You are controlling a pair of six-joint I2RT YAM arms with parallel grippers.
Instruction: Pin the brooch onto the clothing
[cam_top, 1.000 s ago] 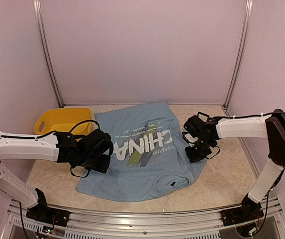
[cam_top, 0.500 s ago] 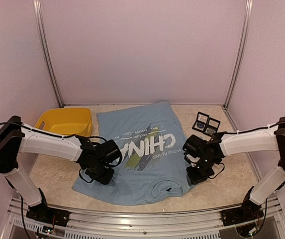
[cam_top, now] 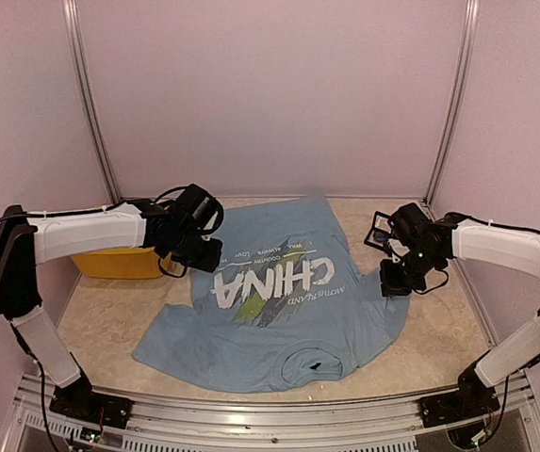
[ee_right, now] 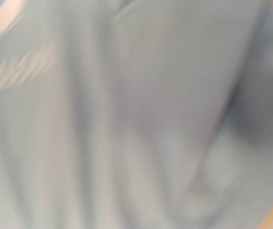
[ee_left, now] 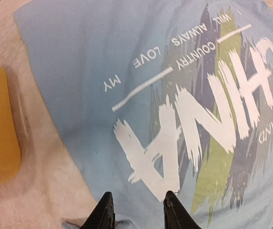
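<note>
across the table [cam_top: 100, 315] the light blue t-shirt with white "china" lettering [cam_top: 288, 325] lies spread. the left gripper [ee_left: 139, 196] hovers over its far left part, jaws narrowly apart, empty; the right gripper [cam_top: 399, 279] is at its right edge, jaws i cannot tell. spreading seems done; next the brooch, not visible, needs fetching.

T-shirt [ee_left: 79, 62] printed "CHINA", "MY LOVE", "COUNTRY", "WILL ALWAYS"

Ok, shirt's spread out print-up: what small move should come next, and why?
Probably raise the right gripper from the right edge of the clothing and turn it toward the small dark case just beyond it. The clothing lies spread with the print up, no brooch clearly shows on it, and the left gripper hangs open over the far-left fabric. Whether the right one holds fabric is unclear.
</note>
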